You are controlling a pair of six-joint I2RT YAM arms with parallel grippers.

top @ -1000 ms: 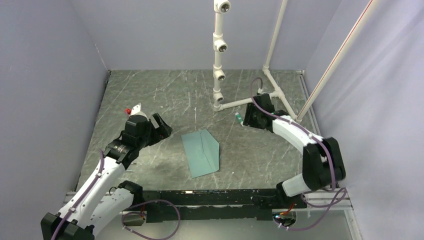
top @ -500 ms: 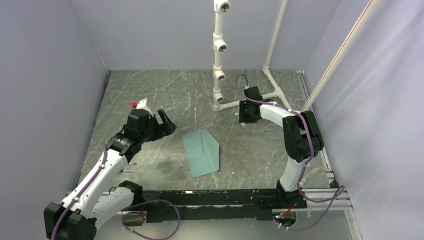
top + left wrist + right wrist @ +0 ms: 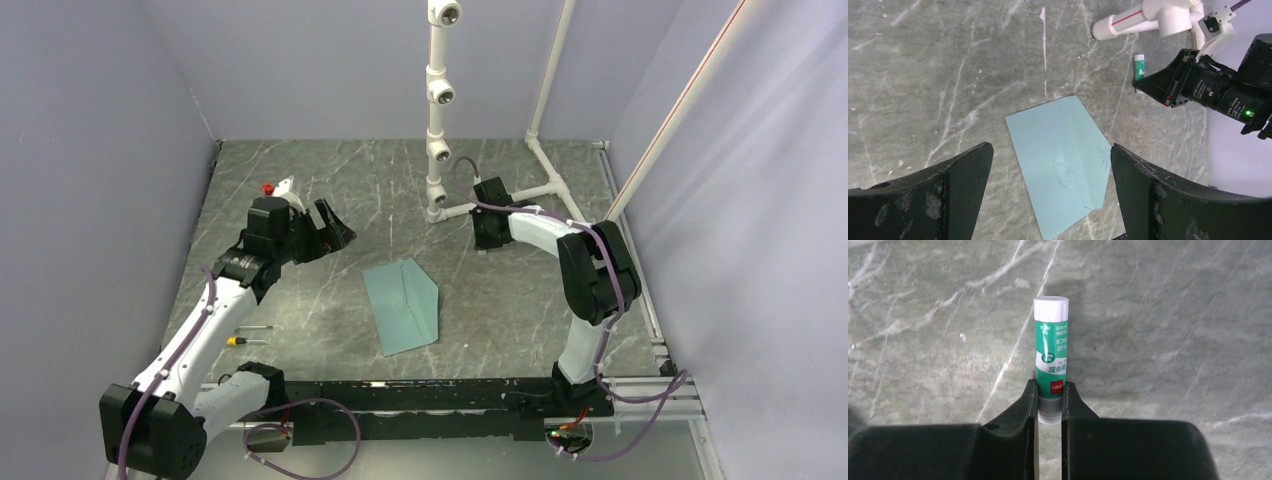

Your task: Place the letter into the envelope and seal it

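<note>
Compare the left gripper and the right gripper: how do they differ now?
The left gripper stands wide open and holds nothing; the right gripper is closed on a glue stick. The left gripper hangs beside the envelope; the right gripper is low, near the white pipe frame. Both are black.

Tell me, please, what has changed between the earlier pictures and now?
The right end effector came down over the glue stick and closed on its end. The left end effector drifted away from its base, open throughout. The envelope has not moved.
</note>
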